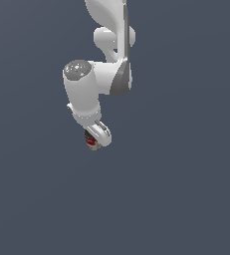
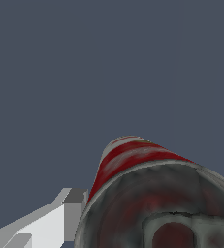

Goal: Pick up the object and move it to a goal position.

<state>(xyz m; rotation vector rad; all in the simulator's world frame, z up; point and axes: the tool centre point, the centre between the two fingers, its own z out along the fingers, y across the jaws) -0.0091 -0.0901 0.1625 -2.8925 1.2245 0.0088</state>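
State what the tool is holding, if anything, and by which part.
The tool appears to hold the small red-banded can by its sides; the exact contact is hidden.

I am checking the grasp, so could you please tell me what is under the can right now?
In the wrist view, only plain grey surface shows beyond the can; one finger lies beside it. In the exterior view the gripper covers most of the can, so contact below cannot be judged.

Bare simulated scene: flat grey backdrop [image 1: 186, 199].

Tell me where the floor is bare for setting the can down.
Bare grey floor lies all around the arm, below it and on the exterior view's left and right. Only the spot at the tool with the can is crowded.
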